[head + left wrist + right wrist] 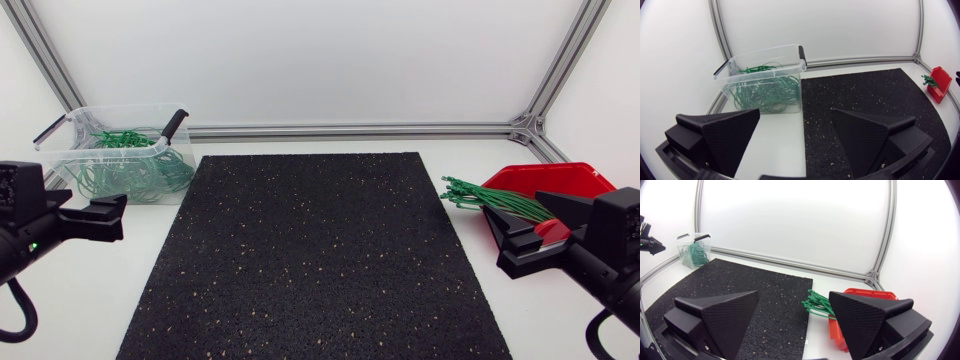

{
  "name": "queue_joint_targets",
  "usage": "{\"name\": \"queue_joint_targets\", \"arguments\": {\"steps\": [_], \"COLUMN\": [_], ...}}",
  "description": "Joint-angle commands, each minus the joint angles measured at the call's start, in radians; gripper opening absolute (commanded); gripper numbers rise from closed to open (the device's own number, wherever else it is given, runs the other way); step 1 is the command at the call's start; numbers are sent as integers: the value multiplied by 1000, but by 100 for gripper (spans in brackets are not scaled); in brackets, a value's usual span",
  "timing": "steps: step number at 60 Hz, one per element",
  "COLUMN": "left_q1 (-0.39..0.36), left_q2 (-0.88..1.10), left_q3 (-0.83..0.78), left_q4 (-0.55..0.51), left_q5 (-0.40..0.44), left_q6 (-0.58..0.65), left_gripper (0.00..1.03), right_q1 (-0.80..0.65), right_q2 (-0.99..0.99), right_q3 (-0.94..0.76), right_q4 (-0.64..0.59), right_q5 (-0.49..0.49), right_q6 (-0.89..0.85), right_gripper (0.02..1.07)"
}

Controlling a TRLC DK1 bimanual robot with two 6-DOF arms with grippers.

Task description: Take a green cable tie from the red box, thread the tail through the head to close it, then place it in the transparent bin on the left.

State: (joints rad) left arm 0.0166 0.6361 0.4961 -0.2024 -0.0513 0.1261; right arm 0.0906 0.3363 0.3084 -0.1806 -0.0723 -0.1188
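The red box [560,183] sits at the table's right, with a bundle of straight green cable ties [490,200] sticking out over its left rim; the right wrist view shows the box [860,294] and the ties [816,305] just ahead of my right gripper [792,315], which is open and empty. The transparent bin [115,150] stands at the back left, holding several closed green ties [130,170]. My left gripper [795,132] is open and empty, a little in front of the bin [765,75]. In the head view the left gripper [100,215] is at the left edge, the right gripper [525,240] by the box.
A black speckled mat [315,250] covers the table's middle between the two arms. The bin has black handles [175,123] on its rim. An aluminium frame rail [360,130] runs along the back edge.
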Motion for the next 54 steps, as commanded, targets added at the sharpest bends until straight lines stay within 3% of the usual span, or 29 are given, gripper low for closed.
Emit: {"name": "queue_joint_targets", "arguments": {"steps": [1, 36, 54], "left_q1": [-12, -18, -17], "left_q2": [-84, -398, -548], "left_q3": [-71, -318, -430], "left_q4": [20, 125, 174], "left_q5": [-2, 26, 42], "left_q6": [-28, -81, -109], "left_gripper": [100, 100, 100], "right_q1": [-16, -91, -91], "right_q2": [-45, -336, -336], "right_q3": [-52, -308, -308], "right_q4": [31, 181, 181], "right_q5": [16, 72, 72], "right_q6": [28, 119, 119], "right_gripper": [104, 104, 104]}}
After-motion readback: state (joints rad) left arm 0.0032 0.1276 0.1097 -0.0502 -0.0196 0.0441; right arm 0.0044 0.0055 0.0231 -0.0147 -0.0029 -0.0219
